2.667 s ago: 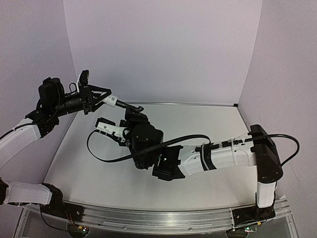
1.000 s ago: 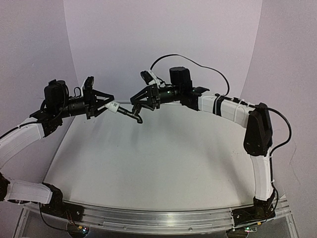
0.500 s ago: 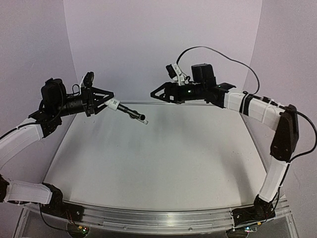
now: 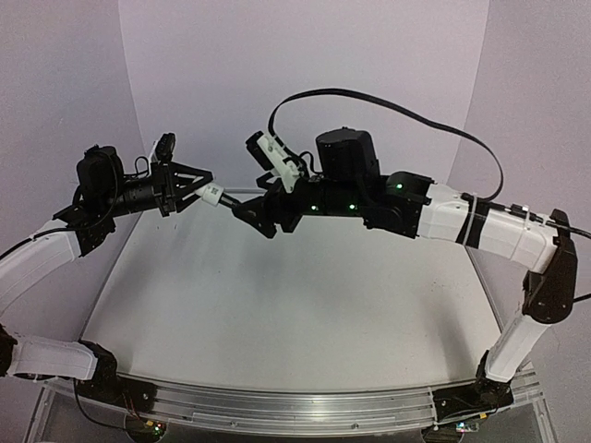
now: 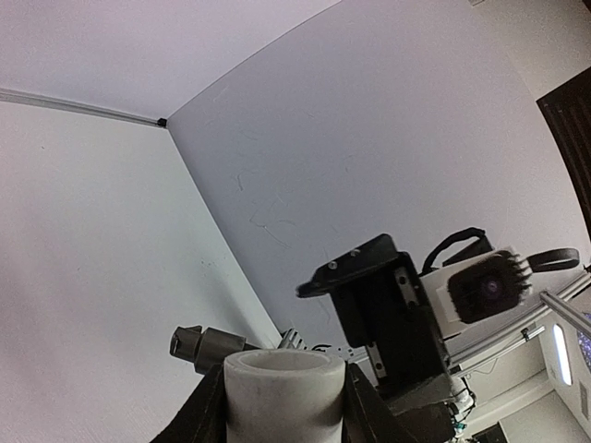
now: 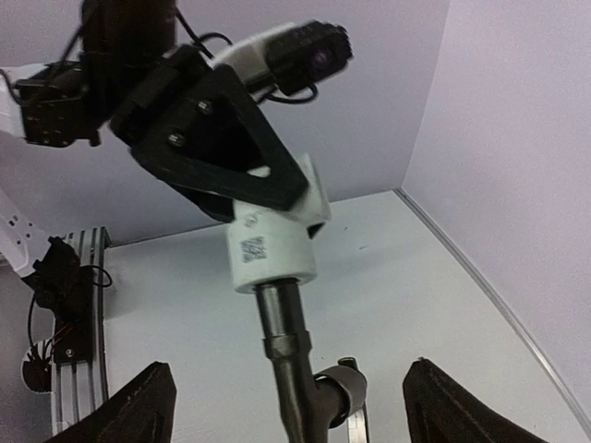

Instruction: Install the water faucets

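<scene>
White fitting (image 6: 272, 245) sits clamped in your left gripper (image 4: 208, 192), its black tap (image 6: 288, 365) jutting out between the wide-apart jaws of your right gripper (image 4: 259, 216)

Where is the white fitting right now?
Top view, back left above the table: the white fitting sits clamped in the left end effector, the black tap projecting from it toward the right end effector.

Light: soft, even, violet-tinted.
Shadows: faint, diffuse on the bench (image 4: 277, 314).
Focus: white fitting (image 5: 284, 392) slightly soft up close.
</scene>
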